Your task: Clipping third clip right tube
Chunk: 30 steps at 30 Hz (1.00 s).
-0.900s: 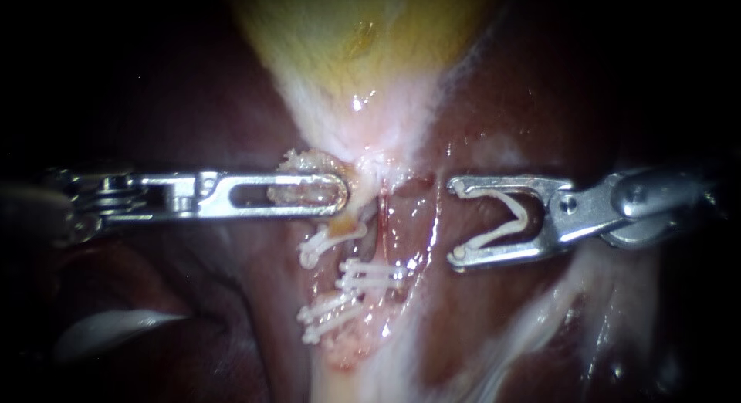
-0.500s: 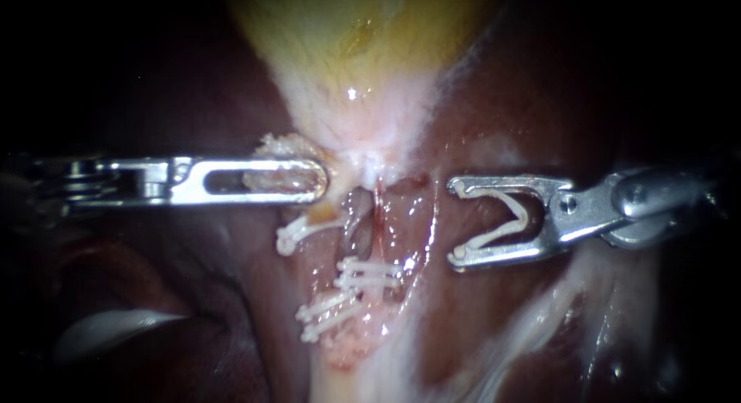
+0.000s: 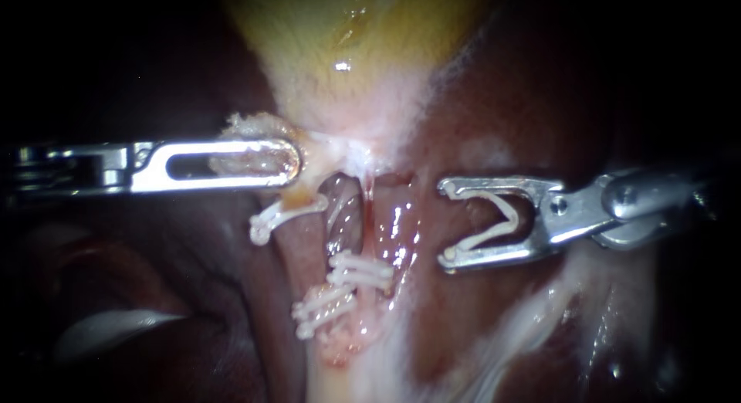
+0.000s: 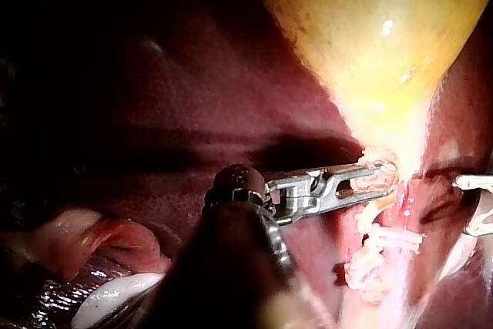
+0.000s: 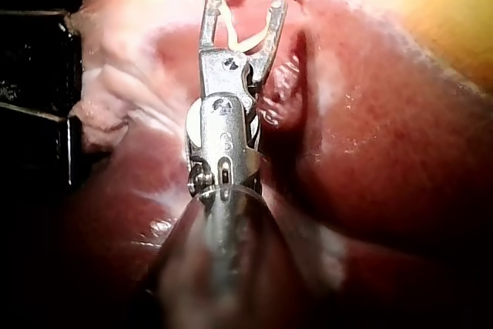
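- Right instrument [image 3: 446, 223]: the jaws stand wide apart and cradle an open white clip [image 3: 500, 218], one leg lying against each jaw (they hold the clip and nothing else).
- The clip is a V. Its mouth faces the tubes and its hinge sits back toward the shaft. Its long axis runs along the instrument, crosswise to the right tube [image 3: 370, 206].
- It hangs over the liver [image 3: 502, 102], near that tube but clear of it, not yet around it.
- The tube, a thin red strand, runs from the gallbladder [image 3: 347, 32] neck down to two set clips [image 3: 361, 269] lying across it.
- Left instrument [image 3: 295, 162]: the jaws are closed on a tuft of pale tissue [image 3: 251, 127] at the neck, which probably keeps the tubes taut.
- The step, as I judge it, is the approach. Next the mouth must advance until the tube lies between both legs, above the set clips, and then close.
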{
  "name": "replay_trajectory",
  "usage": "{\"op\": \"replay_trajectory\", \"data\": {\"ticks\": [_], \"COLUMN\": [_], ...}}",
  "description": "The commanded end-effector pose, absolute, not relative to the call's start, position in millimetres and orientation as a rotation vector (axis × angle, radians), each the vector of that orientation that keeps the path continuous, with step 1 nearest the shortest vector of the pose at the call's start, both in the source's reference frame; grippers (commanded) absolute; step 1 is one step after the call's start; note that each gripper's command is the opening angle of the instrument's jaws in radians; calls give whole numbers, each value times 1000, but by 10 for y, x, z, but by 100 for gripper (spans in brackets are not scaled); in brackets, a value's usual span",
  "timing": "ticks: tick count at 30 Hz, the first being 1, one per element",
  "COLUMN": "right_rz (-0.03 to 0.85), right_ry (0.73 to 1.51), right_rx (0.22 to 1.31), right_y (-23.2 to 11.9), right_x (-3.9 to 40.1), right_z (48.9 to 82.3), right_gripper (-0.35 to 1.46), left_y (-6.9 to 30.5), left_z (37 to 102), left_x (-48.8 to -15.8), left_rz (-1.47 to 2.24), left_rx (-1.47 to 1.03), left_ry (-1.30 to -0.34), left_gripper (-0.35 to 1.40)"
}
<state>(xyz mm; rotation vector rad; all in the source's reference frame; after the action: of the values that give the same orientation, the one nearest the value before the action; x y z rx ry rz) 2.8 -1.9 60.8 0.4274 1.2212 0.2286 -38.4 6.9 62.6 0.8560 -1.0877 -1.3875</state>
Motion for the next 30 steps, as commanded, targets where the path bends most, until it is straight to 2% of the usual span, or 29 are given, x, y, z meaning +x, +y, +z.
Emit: {"op": "replay_trajectory", "data": {"ticks": [1,12,22,30], "right_rz": [250,440,512,564], "right_ry": [1217,1172,1159,1224], "right_rx": [437,542,624,708], "right_y": [-19,-18,-21,-20], "right_x": [31,61,87,112], "right_z": [612,666,693,699], "right_gripper": [50,50,49,48], "left_y": [69,67,66,66], "left_z": [627,627,626,626], "left_x": [-385,-386,-387,-387], "left_rz": [-1387,-1387,-1388,-1388], "left_rx": [856,854,853,853], "left_ry": [-1088,-1088,-1089,-1089], "left_gripper": [-35,-35,-35,-35]}}
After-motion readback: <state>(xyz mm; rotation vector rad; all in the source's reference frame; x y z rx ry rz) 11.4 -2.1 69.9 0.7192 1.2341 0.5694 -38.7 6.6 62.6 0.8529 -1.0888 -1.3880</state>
